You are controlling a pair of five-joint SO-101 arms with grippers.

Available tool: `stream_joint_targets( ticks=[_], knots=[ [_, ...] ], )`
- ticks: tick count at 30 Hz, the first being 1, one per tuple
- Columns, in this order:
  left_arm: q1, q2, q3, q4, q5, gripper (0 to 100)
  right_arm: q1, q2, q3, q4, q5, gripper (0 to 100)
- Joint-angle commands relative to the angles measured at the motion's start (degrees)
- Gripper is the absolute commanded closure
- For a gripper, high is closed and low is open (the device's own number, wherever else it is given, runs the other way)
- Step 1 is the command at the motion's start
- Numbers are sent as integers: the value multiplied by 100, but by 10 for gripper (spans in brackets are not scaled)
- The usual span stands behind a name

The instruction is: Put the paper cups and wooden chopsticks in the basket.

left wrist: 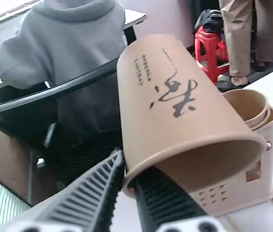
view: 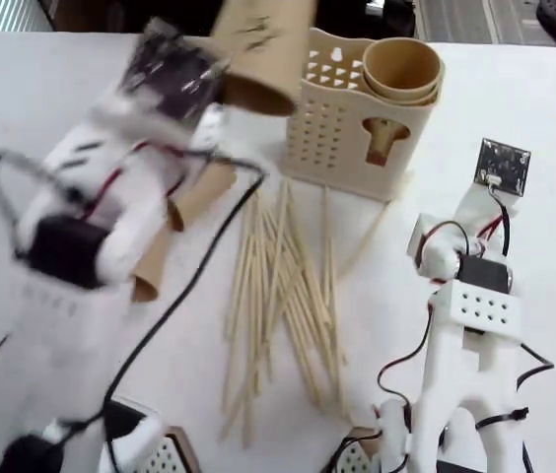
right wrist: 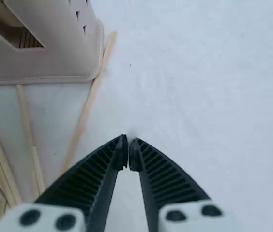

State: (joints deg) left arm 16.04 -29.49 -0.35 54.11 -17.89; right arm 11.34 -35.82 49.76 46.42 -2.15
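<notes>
Currently tan paper cup with black print (view: 263,49) (left wrist: 185,111) tilted, raised off table, rim pinched in left gripper (left wrist: 127,174), just beside beige perforated plastic basket (view: 342,138) (left wrist: 233,193). Stack of tan cups (view: 401,69) (left wrist: 245,106) inside basket. 2 more tan cups (view: 199,192) lie on white table (view: 534,108) under left arm. Pale wooden chopsticks (view: 278,286) (right wrist: 85,111) scattered in front of basket. Right gripper (right wrist: 128,145) closed, empty, low over table near basket corner.

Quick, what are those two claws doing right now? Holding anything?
Left gripper: closed on the rim of a paper cup.
Right gripper: closed, holding nothing.
</notes>
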Motion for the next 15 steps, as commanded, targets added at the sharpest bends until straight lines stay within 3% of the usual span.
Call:
stream_joint_targets(
  ticks=[1,8,15],
  knots=[
    [611,1437,-1679,211,404,978,-40,-119,-44,-92,53,974],
    [1042,3767,-4149,818,993,977,-40,-119,-53,-92,53,974],
    [1332,5780,-6435,1565,1046,975,-40,-119,-62,-92,53,974]
  ],
)
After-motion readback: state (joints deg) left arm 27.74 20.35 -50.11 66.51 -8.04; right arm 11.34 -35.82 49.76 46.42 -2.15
